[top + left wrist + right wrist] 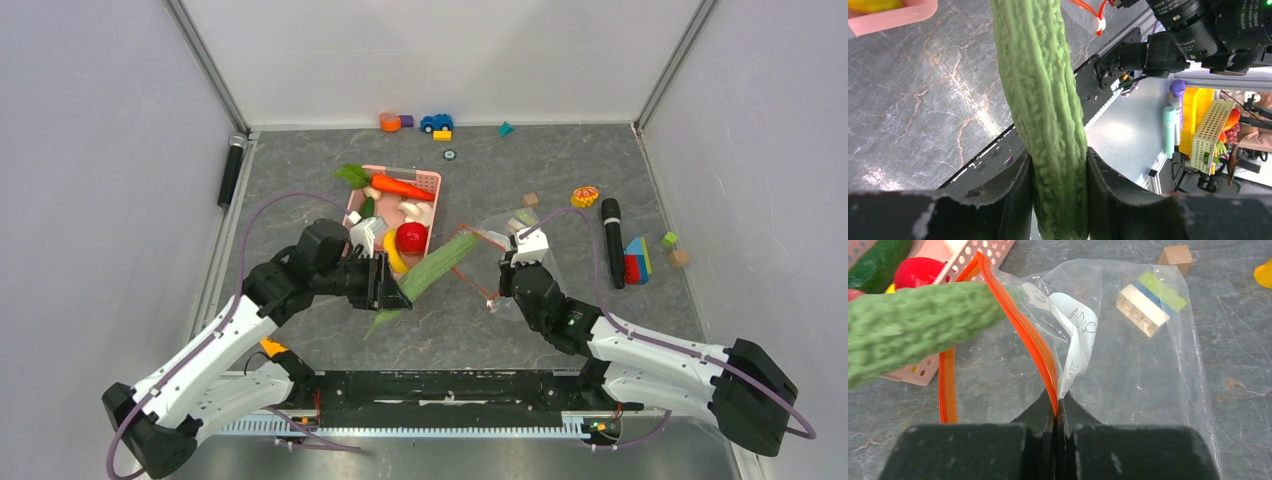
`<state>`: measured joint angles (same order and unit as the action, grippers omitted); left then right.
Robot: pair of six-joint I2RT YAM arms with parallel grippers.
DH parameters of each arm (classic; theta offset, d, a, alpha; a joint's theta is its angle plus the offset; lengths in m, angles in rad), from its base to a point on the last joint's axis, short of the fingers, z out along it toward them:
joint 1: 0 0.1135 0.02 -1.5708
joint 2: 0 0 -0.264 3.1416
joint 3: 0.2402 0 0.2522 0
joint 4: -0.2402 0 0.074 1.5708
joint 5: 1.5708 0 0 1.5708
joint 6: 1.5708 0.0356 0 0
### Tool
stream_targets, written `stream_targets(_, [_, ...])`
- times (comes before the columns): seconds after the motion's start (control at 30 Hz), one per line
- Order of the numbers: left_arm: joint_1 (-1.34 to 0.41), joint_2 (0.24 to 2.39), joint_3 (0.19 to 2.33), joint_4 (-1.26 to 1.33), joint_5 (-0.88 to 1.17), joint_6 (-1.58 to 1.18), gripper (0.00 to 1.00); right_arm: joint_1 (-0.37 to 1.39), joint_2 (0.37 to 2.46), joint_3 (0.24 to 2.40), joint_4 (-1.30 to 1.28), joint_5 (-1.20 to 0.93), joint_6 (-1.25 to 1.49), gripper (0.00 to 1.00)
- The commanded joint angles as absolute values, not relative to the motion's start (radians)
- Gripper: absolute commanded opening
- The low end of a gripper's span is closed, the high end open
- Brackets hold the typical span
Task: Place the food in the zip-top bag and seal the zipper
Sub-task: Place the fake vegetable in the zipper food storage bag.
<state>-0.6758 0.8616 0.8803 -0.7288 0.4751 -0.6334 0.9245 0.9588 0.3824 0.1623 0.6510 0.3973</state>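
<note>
Grey marbled table (560, 170); pink basket (432, 183), blocks (636, 260), zip-top bag (505, 235).

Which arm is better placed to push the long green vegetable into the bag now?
Left. Its pincer holds the green vegetable, tip at the bag mouth; the right pincer is shut on the orange-red zipper.

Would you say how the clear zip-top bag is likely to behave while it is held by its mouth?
Probably floppy: the zip-top bag wrinkles and sags where the right hand pinches its orange zipper. Likely light, and its mouth may collapse when the cucumber pushes in.
</note>
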Motion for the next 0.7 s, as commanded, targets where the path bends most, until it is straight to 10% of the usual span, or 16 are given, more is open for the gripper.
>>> stream_targets(0.0, [-0.683,0.923,0.893,-0.565,0.560,-0.627,0.02,0.920,0.927,0.371,0.249,0.583,0.370,0.00])
stream_targets(0.67, [-0.792,1.162,0.959,-0.333,0.306,-0.719,0.02,0.921,0.865,0.302,0.418,0.381,0.367,0.00])
